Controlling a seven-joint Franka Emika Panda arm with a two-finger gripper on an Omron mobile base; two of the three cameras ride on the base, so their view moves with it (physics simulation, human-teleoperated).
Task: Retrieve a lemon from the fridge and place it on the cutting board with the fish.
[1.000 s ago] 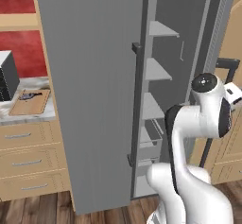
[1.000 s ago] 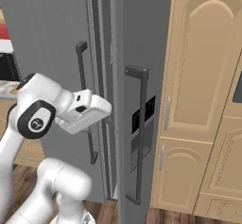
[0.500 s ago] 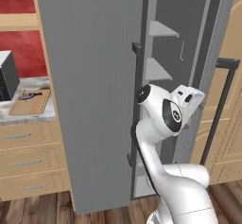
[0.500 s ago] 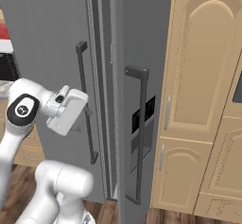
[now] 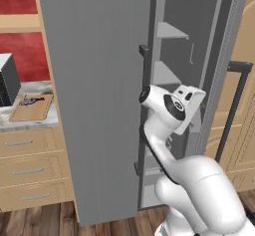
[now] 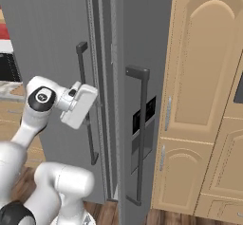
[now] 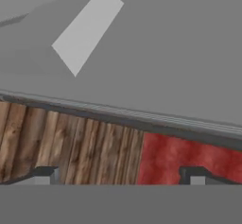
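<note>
fridge (image 5: 94,80) door ajar, gripper (image 7: 120,175) spread wide — empty

A home kitchen, rendered. The tall matte grey fridge (image 5: 94,95) stands with one door swung wide, pale shelves (image 5: 167,30) showing inside, and dark bar handles (image 6: 141,134) running down the door fronts. Well off to the left of the jaws, a marble-look counter (image 5: 25,123) tops light wooden drawers (image 5: 27,170) with metal pulls; on it lies a wooden cutting board (image 5: 31,108) carrying a small dark fish (image 5: 31,100), beside a black-fronted microwave (image 5: 7,80). Red wall (image 5: 22,46) backs the counter. To the right of the fridge stand tall beige cupboards with arched panel doors (image 6: 209,58). The floor is brown wood planking (image 5: 45,222).
</note>
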